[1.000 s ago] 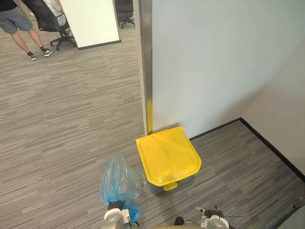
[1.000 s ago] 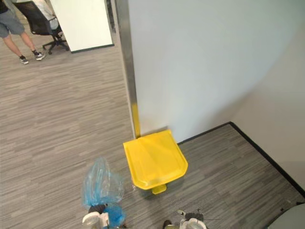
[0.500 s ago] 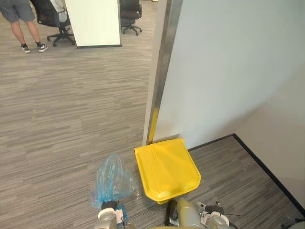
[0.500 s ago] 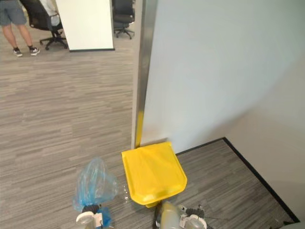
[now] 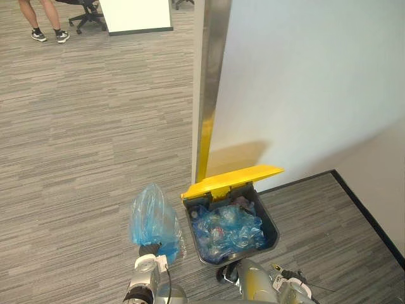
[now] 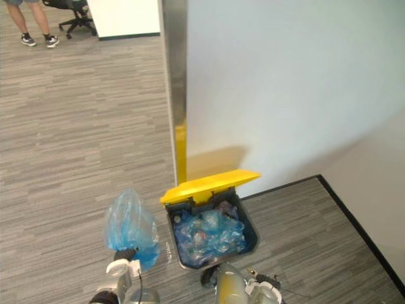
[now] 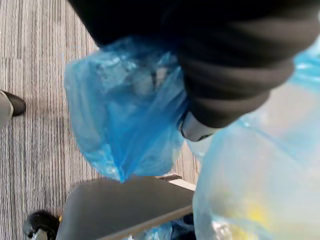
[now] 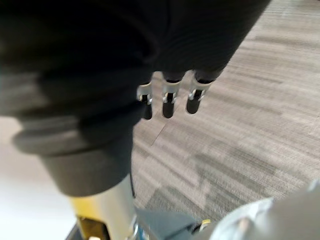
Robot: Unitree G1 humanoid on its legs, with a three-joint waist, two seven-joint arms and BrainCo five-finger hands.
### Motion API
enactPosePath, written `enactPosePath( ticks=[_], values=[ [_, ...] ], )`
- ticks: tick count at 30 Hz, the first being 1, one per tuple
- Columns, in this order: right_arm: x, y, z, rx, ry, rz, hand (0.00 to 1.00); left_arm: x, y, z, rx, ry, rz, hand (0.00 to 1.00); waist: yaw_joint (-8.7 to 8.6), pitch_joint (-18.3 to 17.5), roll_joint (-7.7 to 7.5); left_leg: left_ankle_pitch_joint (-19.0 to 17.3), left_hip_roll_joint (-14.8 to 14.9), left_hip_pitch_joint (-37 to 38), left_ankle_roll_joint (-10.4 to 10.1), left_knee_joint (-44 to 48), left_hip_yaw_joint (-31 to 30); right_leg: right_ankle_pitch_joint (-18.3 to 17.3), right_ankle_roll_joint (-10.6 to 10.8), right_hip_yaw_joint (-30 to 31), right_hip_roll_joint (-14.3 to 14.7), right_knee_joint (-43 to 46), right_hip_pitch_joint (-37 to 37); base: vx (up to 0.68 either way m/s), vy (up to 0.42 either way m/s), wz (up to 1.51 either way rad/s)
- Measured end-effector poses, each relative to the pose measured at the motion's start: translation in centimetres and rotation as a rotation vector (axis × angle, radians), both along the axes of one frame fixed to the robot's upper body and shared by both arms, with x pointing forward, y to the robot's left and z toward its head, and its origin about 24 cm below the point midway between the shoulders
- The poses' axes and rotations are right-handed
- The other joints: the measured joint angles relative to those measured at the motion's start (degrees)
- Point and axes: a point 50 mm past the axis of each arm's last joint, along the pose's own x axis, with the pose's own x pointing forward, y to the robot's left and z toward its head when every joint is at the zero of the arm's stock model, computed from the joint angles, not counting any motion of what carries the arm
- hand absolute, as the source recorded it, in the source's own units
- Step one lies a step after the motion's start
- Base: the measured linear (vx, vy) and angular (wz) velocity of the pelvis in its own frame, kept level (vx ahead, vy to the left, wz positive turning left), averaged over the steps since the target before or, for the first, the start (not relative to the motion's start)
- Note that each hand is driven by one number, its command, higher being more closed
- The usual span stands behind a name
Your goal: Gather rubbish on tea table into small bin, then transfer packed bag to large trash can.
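Bag [image 5: 152, 218]: blue, see-through, packed, off the floor. It stands up from the left hand [image 5: 149, 253], neck bunched down into it. In the left wrist view the fingers are mostly hidden by the dark cover and the plastic. Since the neck gathers at the hand, I read them as closed round it.

Position: the bag is just beside the can [image 5: 271, 229], on its left and clear of the opening. I cannot tell if the plastic touches the can's wall.

Can: grey, on the floor against the wall [image 5: 304, 82], beside a metal post [image 5: 212, 95]. The yellow lid [image 5: 234, 180] is raised, hinged at the back and slanting over the rear of the opening. Inside are more blue bags [image 5: 228, 229], heaped near the rim.

Right hand [image 8: 170, 102]: hangs low over the floor. Its fingers are side by side, relaxed, holding nothing.

Far off: a person's legs [image 5: 38, 16] and an office chair [image 5: 85, 9], well apart from the work.

Step, as judged: the last one, the transfer into the large can. The lid is up and the bag not yet in.

Next move calls for:
- carrying the bag to the right until it is over the opening;
- coming in at the front, under the lid's free edge;
- letting go only once the bag's bulk is past the rim.

The can is fairly full, so the bag may sit high.
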Motion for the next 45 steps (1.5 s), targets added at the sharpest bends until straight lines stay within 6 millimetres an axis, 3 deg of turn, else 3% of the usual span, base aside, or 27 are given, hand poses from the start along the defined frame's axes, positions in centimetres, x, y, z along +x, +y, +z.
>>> enactPosePath(
  ticks=[1, 2, 3, 7, 9, 10, 12, 14, 16, 17, 18, 19, 20, 21, 22, 23, 24, 25, 28, 30, 31, 37, 40, 41, 42, 43, 45],
  values=[
    [0.4, 0.5, 0.0, 0.01, -0.01, 0.027, 0.0, -0.3, 0.0, -0.1, -0.001, 0.005, 0.004, 1.0, 0.71, -0.12, -0.61, -0.47, 0.01, -0.02, -1.37, 0.16, -0.01, 0.29, -0.45, 1.1, 0.35, 0.76, -0.52, -0.22, -0.067, 0.04],
    [0.7, 0.9, 0.0, 0.011, -0.015, 0.062, 0.0, -1.2, 0.2, -0.5, 0.002, 0.027, 0.012, 1.0, 0.67, -0.33, -0.41, -0.57, 0.45, -0.04, -1.53, 0.07, -0.46, 1.18, -2.1, 2.28, 0.85, 0.89, -0.63, -0.21, -0.122, -0.02],
    [1.1, 1.4, 0.1, 0.012, -0.021, 0.11, 0.0, -1.9, 0.7, -0.7, 0.009, 0.043, 0.021, 1.0, 0.72, -0.96, -1.38, -0.61, 0.16, -0.02, -1.64, -0.04, -1.42, 1.21, -4.04, 4.01, 1.72, 0.78, -0.92, -0.14, -0.122, 0.07],
    [4.8, 3.5, 1.6, -0.008, -0.137, 0.283, 0.0, -1.9, 0.9, -0.6, 0.021, 0.039, 0.003, 1.0, 2.09, -1.83, -1.78, -0.37, 0.19, -2.26, -1.21, -2.17, -4.45, 1.08, -4.01, 4.97, 3.48, 0.0, -3.81, -0.08, -0.143, 0.05],
    [6.7, 4.5, 2.7, -0.028, -0.206, 0.371, 0.0, -1.3, 0.6, -0.2, 0.035, 0.018, -0.033, 1.0, 2.14, -2.14, -1.65, 1.25, 0.15, -3.14, 1.16, -4.15, -6.32, 1.07, -3.97, 4.19, 4.36, -2.12, -3.91, -0.04, -0.18, 0.41],
    [8.5, 5.4, 4.0, -0.052, -0.286, 0.434, 0.0, -0.7, 0.1, 0.2, 0.039, -0.011, -0.061, 1.0, 2.23, -1.96, -1.08, 2.59, -0.32, -6.53, 1.84, -0.81, -7.35, 1.19, -3.91, 3.13, 4.23, -3.14, -4.35, -0.08, -0.141, 0.38],
    [10.9, 6.0, 6.1, -0.098, -0.393, 0.504, 0.0, 0.1, -0.5, 0.9, 0.044, -0.063, -0.086, 1.0, 2.75, -1.98, -0.66, 4.06, -1.85, -12.38, 0.81, 5.96, -6.89, 1.52, -4.1, 1.54, 3.92, -3.19, -4.6, -0.14, -0.105, 0.42],
    [12.7, 6.8, 8.0, -0.13, -0.489, 0.54, 0.0, 1.1, -0.4, 1.8, 0.05, -0.123, -0.078, 1.0, 3.48, -2.01, -0.94, 4.28, -1.38, -14.26, 0.77, 6.07, -7.37, 1.46, -4.22, 0.42, 3.72, -2.91, -5.74, -0.12, -0.103, 0.48],
    [14.9, 7.2, 10.2, -0.166, -0.581, 0.56, 0.0, 2.0, -0.6, 2.6, 0.067, -0.164, -0.082, 1.0, 3.44, -1.5, -1.29, 3.98, -1.22, -16.89, 0.74, 5.66, -7.71, 1.46, -4.21, -0.2, 3.45, -3.67, -7.33, -0.18, -0.119, 0.51],
    [16.6, 7.6, 12.0, -0.193, -0.647, 0.582, 0.0, 2.6, -0.7, 3.2, 0.063, -0.196, -0.073, 1.0, 3.43, -0.59, -1.49, 3.49, -2.25, -20.31, 0.24, 10.48, -7.57, 2.11, -4.23, -0.76, 2.92, -4.45, -8.17, -0.28, -0.067, 0.22],
    [17.6, 7.3, 13.3, -0.226, -0.687, 0.593, 0.0, 2.7, -1.2, 3.3, 0.046, -0.206, -0.063, 1.0, 3.68, -0.32, -0.86, 2.08, -3.52, -23.23, 1.83, 14.67, -6.61, 2.99, -3.58, -1.74, 3.12, -4.53, -8.67, -0.27, -0.016, 0.12],
    [17.9, 7.3, 13.6, -0.231, -0.7, 0.594, 0.0, 2.8, -1.3, 3.4, 0.044, -0.21, -0.067, 1.0, 4.04, -0.13, -0.76, 0.96, -3.66, -23.34, 1.72, 14.87, -7.07, 3.04, -2.77, -1.64, 3.53, -4.41, -8.83, -0.28, -0.018, -0.04],
    [18.5, 7.6, 14.7, -0.242, -0.74, 0.602, 0.0, 3.2, -1.1, 3.7, 0.055, -0.228, -0.072, 1.0, 6.13, 1.03, -1.46, 0.9, -2.67, -24.08, 0.26, 15.05, -6.29, 4.62, -9.14, 4.47, 4.06, 6.43, -12.97, -0.21, -0.122, 0.59],
    [19.1, 7.5, 15.3, -0.255, -0.756, 0.598, 0.0, 3.6, -0.9, 4.1, 0.058, -0.25, -0.07, 1.0, 5.16, 1.31, -4.2, 1.96, -5.4, -25.11, -1.17, 14.53, -8.93, 1.69, -8.17, 9.81, 3.37, 6.1, -11.55, -0.15, -0.127, 0.75],
    [19.5, 7.3, 15.8, -0.265, -0.769, 0.595, 0.0, 3.8, -1.0, 4.3, 0.058, -0.259, -0.07, 1.0, 5.22, 1.46, -4.14, 2.46, -5.37, -25.32, -2.19, 15.01, -9.88, 1.81, -8.57, 9.01, 3.58, 5.68, -11.65, -0.11, -0.146, 1.02],
    [20.6, 6.6, 17.4, -0.301, -0.812, 0.58, 0.0, 4.0, -1.8, 4.7, 0.049, -0.289, -0.087, 1.0, 5.36, 1.9, -3.06, 2.6, -6.11, -28.63, -2.36, 19.92, -10.01, 3.34, -7.74, 6.16, 3.18, 2.81, -11.71, -0.12, -0.05, 0.43],
    [21.2, 6.4, 18.5, -0.324, -0.843, 0.578, 0.0, 4.1, -2.2, 4.9, 0.039, -0.299, -0.091, 1.0, 5.56, 2.08, -1.93, 2.49, -7.15, -29.63, -1.57, 22.39, -8.78, 5.22, -7.76, 4.38, 3.25, 0.7, -11.74, -0.23, -0.045, 0.48],
    [21.9, 6.2, 19.9, -0.335, -0.89, 0.553, 0.0, 4.6, -2.6, 5.2, 0.026, -0.32, -0.096, 1.0, 5.6, 2.82, -1.26, -0.12, -7.97, -29.73, 1.07, 21.41, -7.55, 6.32, -7.42, 2.85, 3.23, 0.06, -12.25, -0.22, -0.011, 0.28],
    [22.5, 6.0, 20.9, -0.321, -0.918, 0.511, 0.0, 5.1, -2.6, 5.7, 0.032, -0.34, -0.116, 1.0, 5.92, 3.65, -2.38, 0.65, -8.11, -30.3, 1.99, 19.75, -7.85, 7.74, -7.16, 2.82, 3.01, -2.75, -11.88, -0.14, -0.055, 0.3],
    [23.1, 6.3, 21.9, -0.324, -0.947, 0.512, 0.0, 4.8, -2.5, 5.7, 0.029, -0.342, -0.106, 1.0, 6.12, 3.81, -2.24, 0.99, -8.17, -30.26, 1.57, 19.37, -8.19, 9.23, -7.54, 2.87, 3.34, -4.25, -11.38, -0.14, -0.066, 0.12],
    [23.9, 6.7, 23.4, -0.326, -0.988, 0.519, 0.0, 5.0, -2.3, 6.2, 0.031, -0.371, -0.107, 1.0, 6.24, 3.88, -2.22, 1.06, -8.04, -31.21, 1.45, 19.35, -8.95, 9.78, -7.76, 2.6, 4.09, -5.88, -11.6, -0.13, -0.061, -0.04],
    [25.4, 7.4, 25.0, -0.299, -1.015, 0.516, 0.0, 6.0, -3.6, 8.2, 0.008, -0.473, -0.157, 1.0, 6.42, 4.61, -2.35, 1.52, -7.37, -31.91, 0.84, 18.65, -10.09, 10.01, -7.45, 2.42, 6.05, -8.72, -11.53, -0.1, -0.07, -0.1],
    [25.8, 7.5, 25.6, -0.298, -1.021, 0.512, 0.0, 7.3, -4.7, 10.8, -0.014, -0.604, -0.204, 1.0, 6.43, 5.62, -3.19, 1.63, -7.17, -31.93, 0.7, 17.74, -10.7, 9.97, -7.4, 1.96, 6.56, -10.06, -11.39, -0.12, -0.119, -0.05],
    [26.1, 7.4, 26.2, -0.299, -1.033, 0.503, 0.0, 8.1, -5.6, 12.8, -0.021, -0.69, -0.252, 1.0, 6.85, 6.69, -3.2, 2.25, -6.3, -31.73, 0.19, 16.02, -11.5, 9.13, -6.38, 1.22, 7.16, -10.07, -11.41, -0.08, -0.136, 0.0],
    [26.2, 7.5, 26.5, -0.302, -1.04, 0.503, 0.0, 8.4, -6.0, 13.5, -0.026, -0.723, -0.266, 1.0, 6.95, 7.3, -3.05, 2.6, -5.64, -31.65, -0.26, 15.82, -11.3, 9.16, -8.48, 2.16, 7.2, -6.91, -12.4, -0.06, -0.157, 0.38],
    [26.3, 7.3, 26.6, -0.31, -1.04, 0.503, 0.0, 8.7, -6.8, 15.1, -0.051, -0.797, -0.295, 1.0, 5.93, 8.46, -3.7, 3.72, -6.06, -31.15, -1.7, 16.34, -11.35, 10.8, -11.54, 6.67, 5.98, -1.75, -12.08, 0.0, -0.082, 0.31],
    [26.7, 7.6, 27.1, -0.31, -1.043, 0.517, 0.0, 8.6, -7.7, 17.1, -0.084, -0.899, -0.317, 1.0, 6.79, 8.62, -3.57, 4.02, -5.79, -31.56, -2.28, 18.01, -12.23, 10.42, -11.51, 4.75, 7.09, -3.41, -11.96, 0.02, -0.091, -0.03]
  ],
)
